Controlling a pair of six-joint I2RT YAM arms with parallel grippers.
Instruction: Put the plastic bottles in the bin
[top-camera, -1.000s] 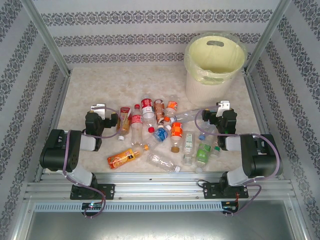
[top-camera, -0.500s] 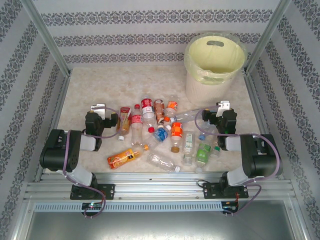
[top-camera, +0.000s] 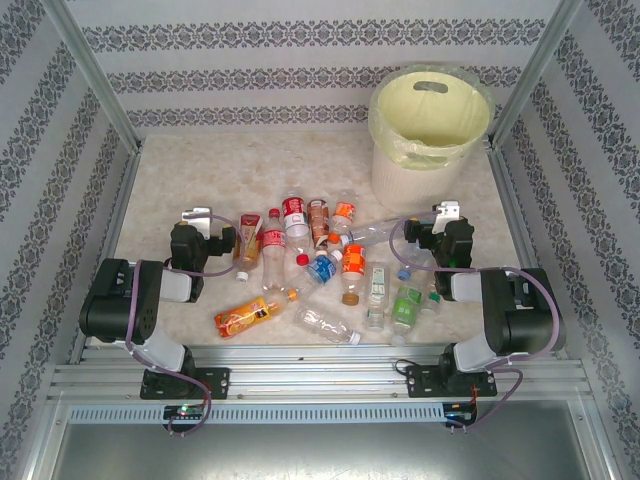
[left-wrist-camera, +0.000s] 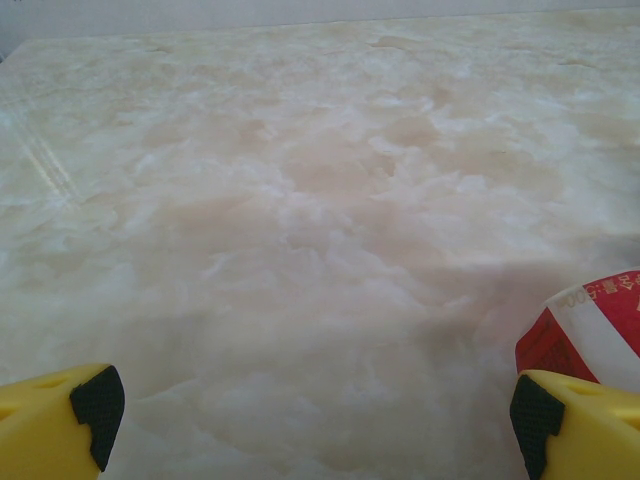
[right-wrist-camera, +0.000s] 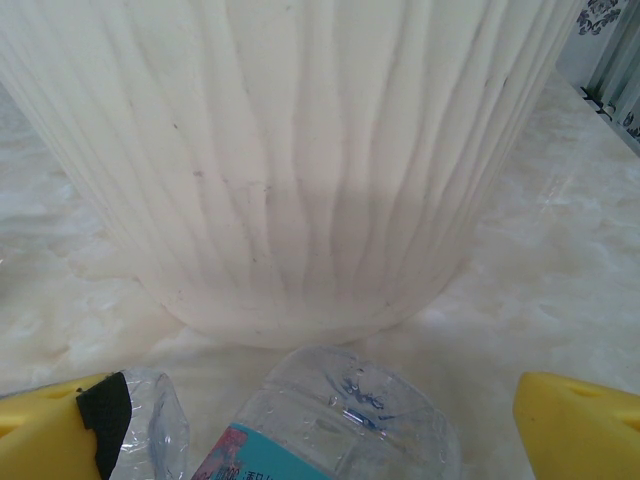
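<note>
Bottles (top-camera: 294, 215) lie scattered on the table (top-camera: 200, 170), near the bin (top-camera: 420, 178) (pale yellow-green liner (top-camera: 430, 118) showing inside); left pincer (left-wrist-camera: 315, 412) and right pincer (right-wrist-camera: 320, 415) both spread wide.

The place is a robot test cell in a lab, dressed up to resemble a room. Silver aluminium profile posts (top-camera: 98, 85) frame a small booth, and its walls are flat panels of grey-and-white striped damask wallpaper (top-camera: 300, 60). A beige marble-patterned bench (top-camera: 200, 180) forms the floor of the booth. A black-and-grey left robot arm (top-camera: 130, 300) and its right twin (top-camera: 505, 310) are bolted to ribbed aluminium rails (top-camera: 320, 375) at the near edge. Thin purple cables (top-camera: 128, 318) loop along them.
</note>
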